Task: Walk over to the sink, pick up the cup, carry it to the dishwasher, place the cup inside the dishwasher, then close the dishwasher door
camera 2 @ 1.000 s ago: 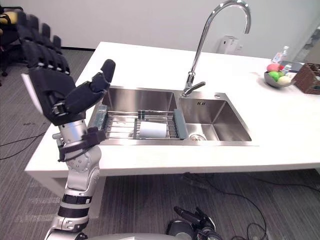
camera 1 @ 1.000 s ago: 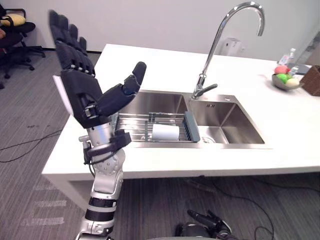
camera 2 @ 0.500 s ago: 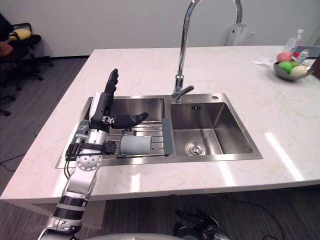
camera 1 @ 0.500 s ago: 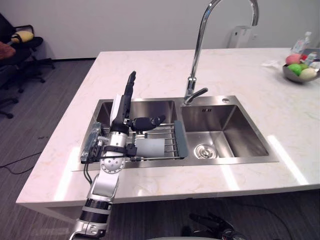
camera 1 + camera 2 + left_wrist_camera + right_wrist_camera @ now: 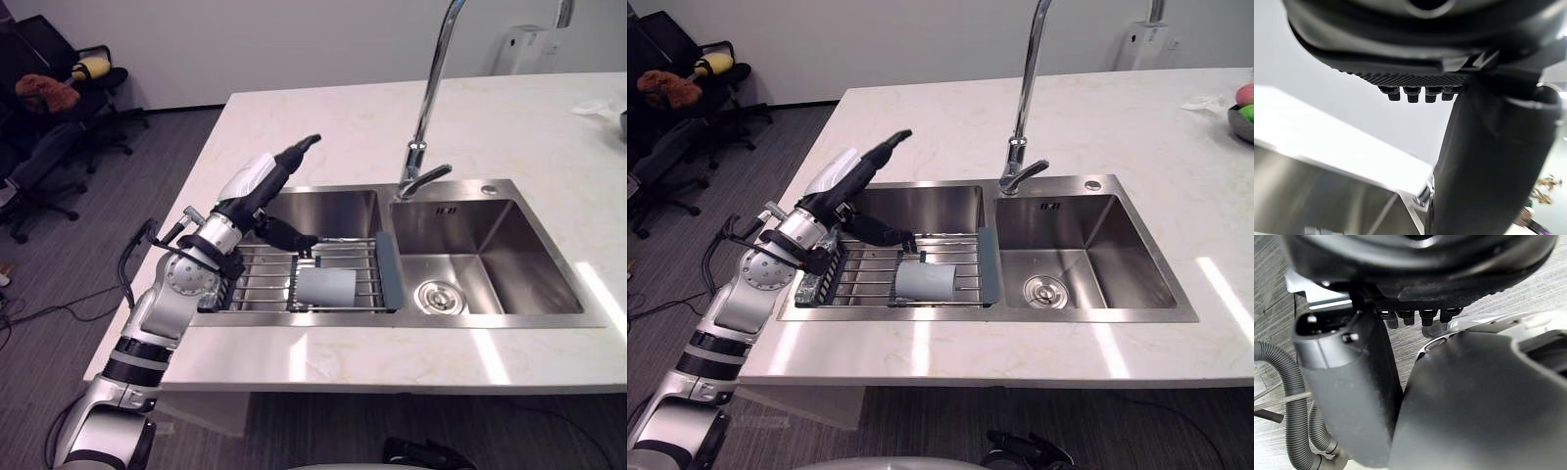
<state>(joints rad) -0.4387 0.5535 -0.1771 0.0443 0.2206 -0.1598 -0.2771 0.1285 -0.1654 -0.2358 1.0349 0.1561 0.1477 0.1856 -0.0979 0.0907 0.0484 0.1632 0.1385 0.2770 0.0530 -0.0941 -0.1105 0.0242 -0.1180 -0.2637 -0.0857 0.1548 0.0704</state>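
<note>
A pale cup (image 5: 328, 286) lies on its side on a wire rack (image 5: 263, 277) across the sink's left basin (image 5: 333, 211). My left hand (image 5: 257, 184) hangs over the rack's left part, open, its fingers (image 5: 306, 145) straight and pointing up and away over the counter. Its thumb (image 5: 290, 236) reaches down toward the cup, ending just short of the cup's upper left edge. The cup (image 5: 924, 281) is free of the hand (image 5: 844, 176). My right hand (image 5: 1415, 318) is low above the grey floor, fingers relaxed and holding nothing.
A tall chrome faucet (image 5: 431, 108) stands between the two basins, the right basin (image 5: 480, 259) bare with a drain. The white stone counter (image 5: 323, 117) surrounds the sink. Office chairs (image 5: 69, 108) stand far left. A fruit bowl (image 5: 1242, 110) sits at the counter's right edge.
The camera has shifted. My left hand came down from high in front of the view to the rack in the left basin, then tilted back with the thumb toward the cup.
</note>
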